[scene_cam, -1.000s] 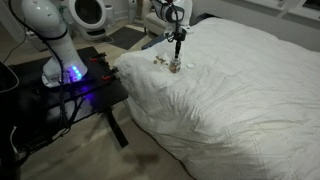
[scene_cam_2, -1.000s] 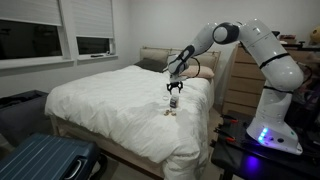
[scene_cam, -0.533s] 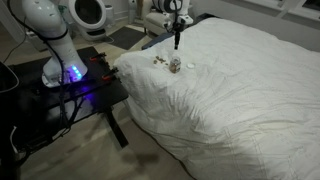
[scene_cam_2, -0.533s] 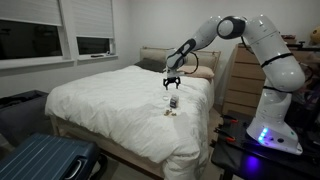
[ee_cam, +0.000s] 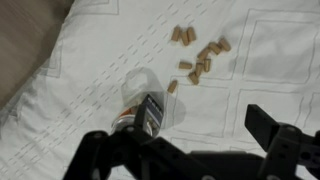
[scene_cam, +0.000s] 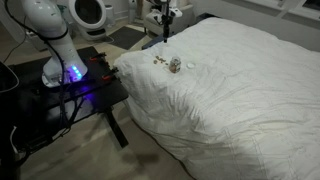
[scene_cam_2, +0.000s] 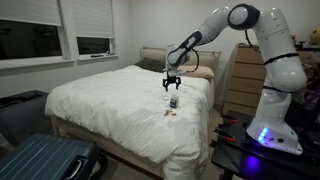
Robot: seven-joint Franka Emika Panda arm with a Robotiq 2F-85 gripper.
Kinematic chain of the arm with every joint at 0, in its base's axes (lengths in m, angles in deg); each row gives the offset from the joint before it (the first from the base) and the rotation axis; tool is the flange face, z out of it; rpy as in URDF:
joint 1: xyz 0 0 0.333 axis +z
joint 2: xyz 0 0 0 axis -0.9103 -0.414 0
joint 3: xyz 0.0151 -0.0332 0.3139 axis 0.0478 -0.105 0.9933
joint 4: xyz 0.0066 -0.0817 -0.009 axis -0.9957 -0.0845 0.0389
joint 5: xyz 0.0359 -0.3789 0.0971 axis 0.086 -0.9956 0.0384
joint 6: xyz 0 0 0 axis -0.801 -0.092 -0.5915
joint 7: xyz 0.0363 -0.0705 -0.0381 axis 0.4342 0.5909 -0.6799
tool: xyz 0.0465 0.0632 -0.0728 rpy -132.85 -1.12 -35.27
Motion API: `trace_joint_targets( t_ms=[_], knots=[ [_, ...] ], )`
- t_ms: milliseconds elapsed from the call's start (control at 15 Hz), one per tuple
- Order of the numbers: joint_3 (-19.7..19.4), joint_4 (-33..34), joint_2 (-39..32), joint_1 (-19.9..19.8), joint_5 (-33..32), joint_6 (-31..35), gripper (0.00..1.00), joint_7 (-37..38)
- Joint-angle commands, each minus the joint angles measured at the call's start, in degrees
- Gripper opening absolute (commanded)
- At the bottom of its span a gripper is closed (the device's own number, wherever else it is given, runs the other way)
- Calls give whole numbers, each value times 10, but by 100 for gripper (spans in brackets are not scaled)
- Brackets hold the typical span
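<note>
Your gripper (scene_cam_2: 168, 86) hung wide open and empty above the bottle (scene_cam_2: 173, 102); a nudge on the soft bedding (scene_cam_2: 110, 100) could have toppled it.

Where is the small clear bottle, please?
In the wrist view, the small clear bottle sits on the white quilted bed beside scattered brown pieces, under the open pincer.

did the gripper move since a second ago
Yes. The gripper has lifted up off the small bottle, which stands in the same spot on the bed. It now hangs open above it.
</note>
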Motion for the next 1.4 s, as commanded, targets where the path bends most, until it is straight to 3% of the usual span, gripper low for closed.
trace_joint_targets(
  t_ms=[0,400,800,1000,1067,1333],
  knots=[
    [11,-90,80,16,9,-2,100,-17],
    [22,-174,152,52,-23,-6,100,9],
    [46,-230,215,64,-44,-20,100,20],
    [61,-241,234,60,-24,-52,100,14],
    [60,-219,202,55,-31,-30,100,6],
    [66,-229,215,54,-29,-43,100,6]
  ],
)
